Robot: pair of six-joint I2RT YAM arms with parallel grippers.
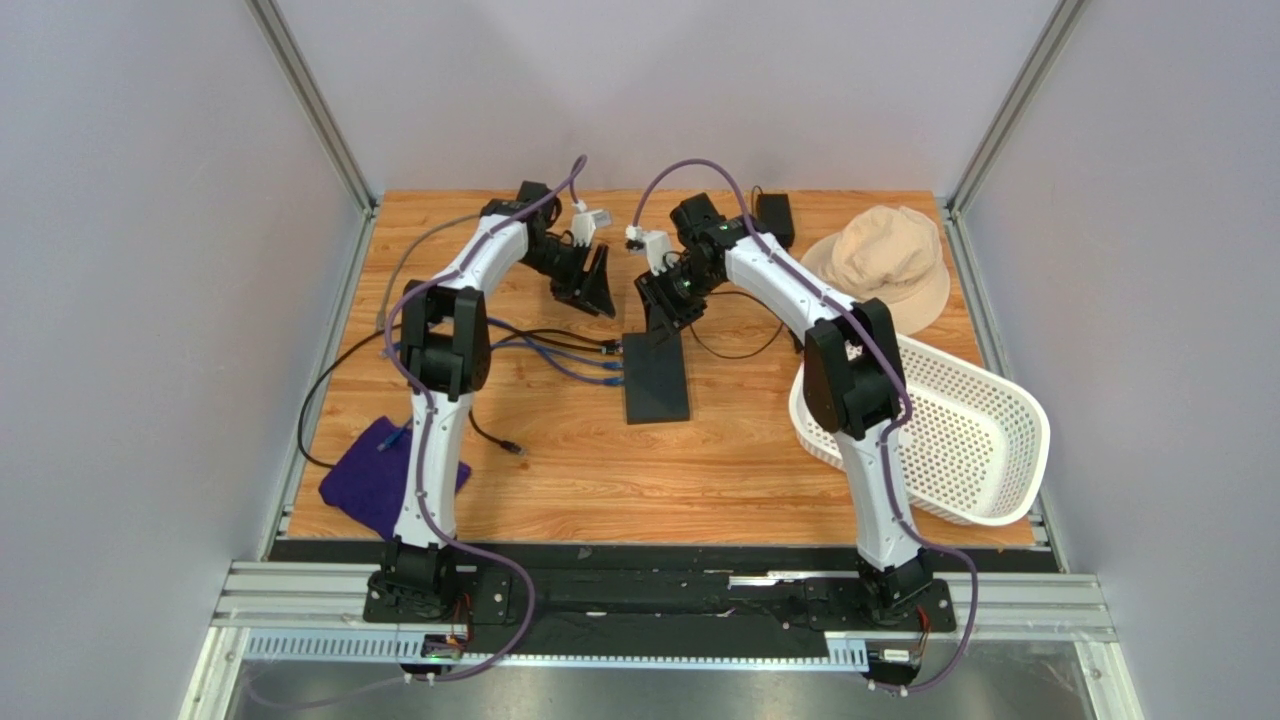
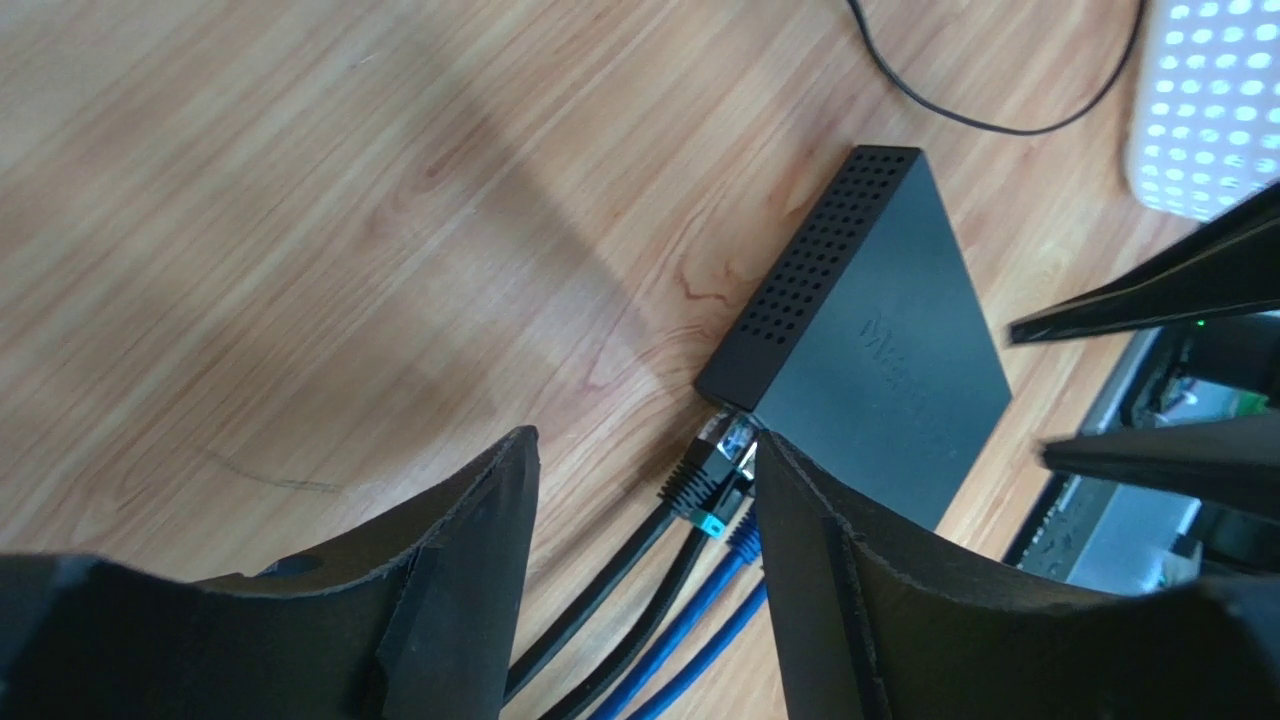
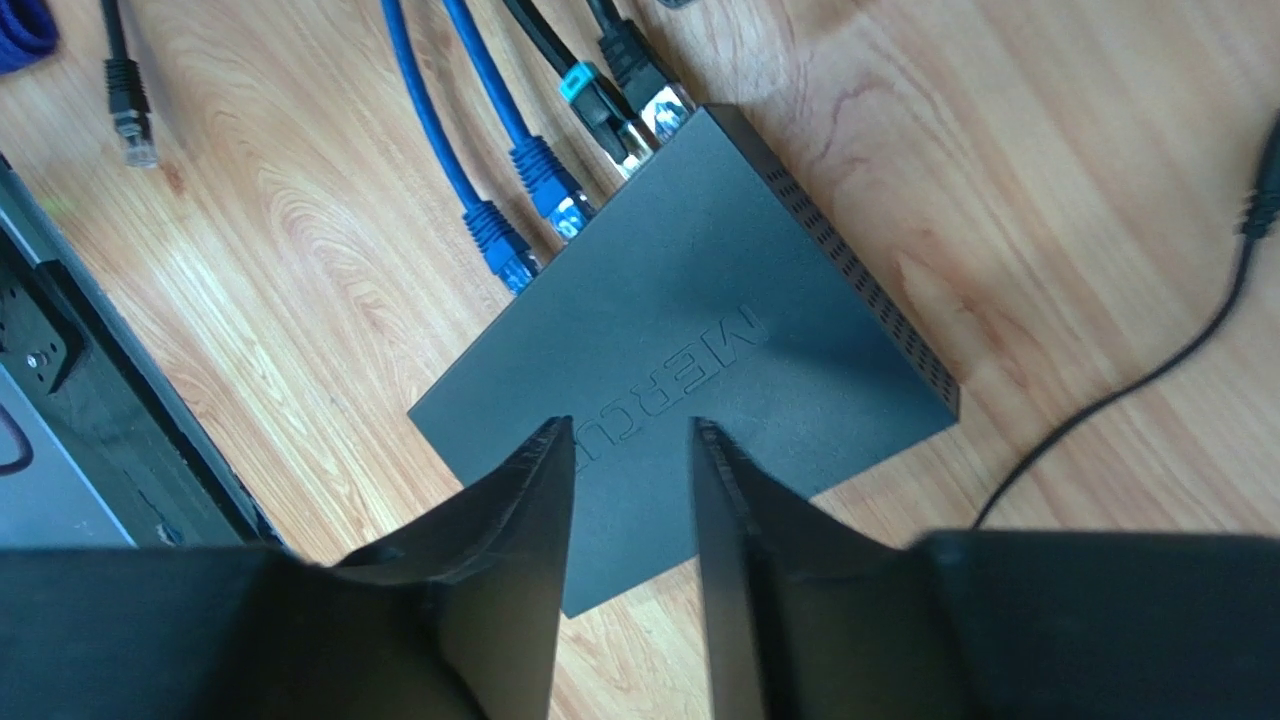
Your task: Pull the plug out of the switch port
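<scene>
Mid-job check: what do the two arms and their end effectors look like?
The left arm and right arm have white shells, black joints and a purple cable looped alongside. The left end effector and right end effector each carry two matte black, wedge-shaped fingers.

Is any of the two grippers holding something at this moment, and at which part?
Nothing is held. The left gripper is open near the plugs at the switch; the right gripper is open, pointed at the switch's top.
</scene>
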